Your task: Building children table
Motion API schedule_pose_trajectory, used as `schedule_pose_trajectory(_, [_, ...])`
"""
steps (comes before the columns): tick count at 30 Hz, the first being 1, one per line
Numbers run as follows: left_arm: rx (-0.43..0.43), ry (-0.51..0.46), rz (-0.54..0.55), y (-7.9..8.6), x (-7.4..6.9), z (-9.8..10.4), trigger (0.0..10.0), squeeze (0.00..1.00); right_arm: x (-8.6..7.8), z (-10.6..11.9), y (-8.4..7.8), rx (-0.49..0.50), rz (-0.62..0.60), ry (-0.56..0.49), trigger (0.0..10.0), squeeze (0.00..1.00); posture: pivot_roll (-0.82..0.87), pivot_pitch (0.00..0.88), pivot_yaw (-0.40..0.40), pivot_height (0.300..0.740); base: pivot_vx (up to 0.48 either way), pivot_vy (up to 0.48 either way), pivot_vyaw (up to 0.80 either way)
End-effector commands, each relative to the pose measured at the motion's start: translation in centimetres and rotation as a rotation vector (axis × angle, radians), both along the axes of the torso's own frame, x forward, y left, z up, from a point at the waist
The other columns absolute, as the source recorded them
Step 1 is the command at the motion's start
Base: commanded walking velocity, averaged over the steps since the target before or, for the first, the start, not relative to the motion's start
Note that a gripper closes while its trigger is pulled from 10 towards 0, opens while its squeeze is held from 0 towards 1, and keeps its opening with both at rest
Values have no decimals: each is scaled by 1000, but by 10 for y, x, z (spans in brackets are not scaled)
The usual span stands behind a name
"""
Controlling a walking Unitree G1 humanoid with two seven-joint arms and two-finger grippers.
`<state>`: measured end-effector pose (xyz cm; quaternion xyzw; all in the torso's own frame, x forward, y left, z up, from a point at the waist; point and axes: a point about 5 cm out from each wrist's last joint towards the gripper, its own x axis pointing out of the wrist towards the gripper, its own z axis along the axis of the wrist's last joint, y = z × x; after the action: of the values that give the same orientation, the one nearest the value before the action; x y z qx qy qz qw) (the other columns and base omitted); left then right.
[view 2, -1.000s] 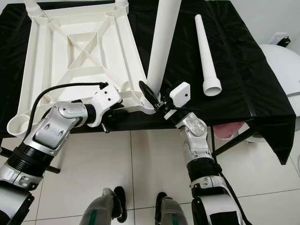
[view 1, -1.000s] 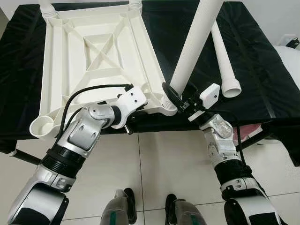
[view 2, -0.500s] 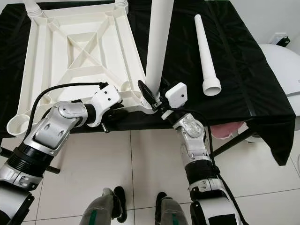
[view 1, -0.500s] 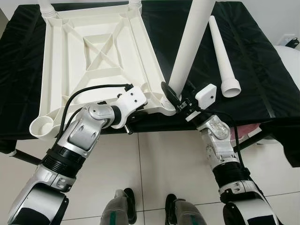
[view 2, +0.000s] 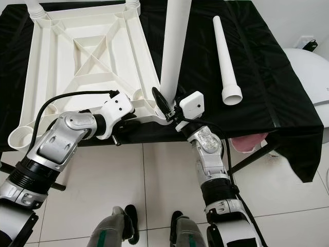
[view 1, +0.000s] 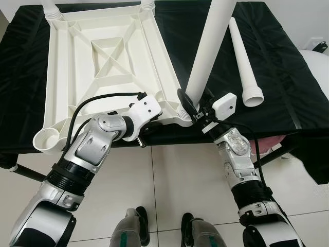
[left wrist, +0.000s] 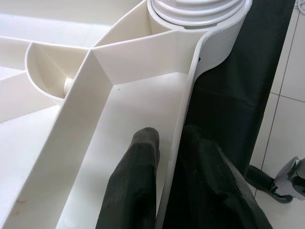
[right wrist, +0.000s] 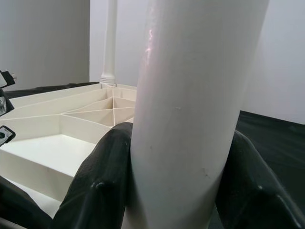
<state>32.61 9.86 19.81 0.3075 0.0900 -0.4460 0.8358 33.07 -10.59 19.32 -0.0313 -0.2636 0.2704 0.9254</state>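
Note:
The white plastic tabletop [view 1: 103, 62] lies upside down on a black-draped surface, ribs showing. My left gripper [left wrist: 169, 191] is shut on the tabletop's near rim [left wrist: 190, 119], one finger inside, one outside, close to the near right corner socket [view 1: 184, 114]. My right gripper [view 1: 191, 105] is shut on a white table leg [view 1: 208, 46] near its lower end; the leg stands almost upright with its base at that corner socket. Another loose white leg [view 1: 244, 62] lies on the black cloth to the right. Two legs [view 1: 51, 7] stand at the far corners.
An empty round socket [view 1: 45, 140] sits at the tabletop's near left corner. The black cloth [view 1: 288, 87] hangs over the front edge. A white rounded object [view 1: 318, 54] stands at the far right. Tiled floor and my feet [view 1: 164, 226] are below.
The right gripper has swung the held leg from a rightward lean to more upright, its base shifting slightly left over the corner socket. The left gripper keeps its hold.

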Motion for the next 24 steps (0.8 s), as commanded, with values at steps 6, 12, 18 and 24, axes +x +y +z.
schedule_pose_trajectory(6, [-16,-48,-102,-16,-6,13,10000,0,0,-30,-9,-8,-84,160,10000,0,-75,200,-1,740,0,0,0])
schedule_pose_trajectory(12, [-16,-49,-99,-15,-6,13,10000,0,-1,-30,-10,5,-112,159,10000,0,-74,204,-2,740,0,0,0])
schedule_pose_trajectory(18, [-17,-50,-97,-15,-6,14,10000,0,-2,-29,-9,10,-135,157,10000,0,-76,207,-1,740,0,0,0])
schedule_pose_trajectory(24, [-17,-50,-96,-15,-5,14,10000,0,-4,-29,-9,15,-161,157,10000,0,-77,208,-1,740,0,0,0])
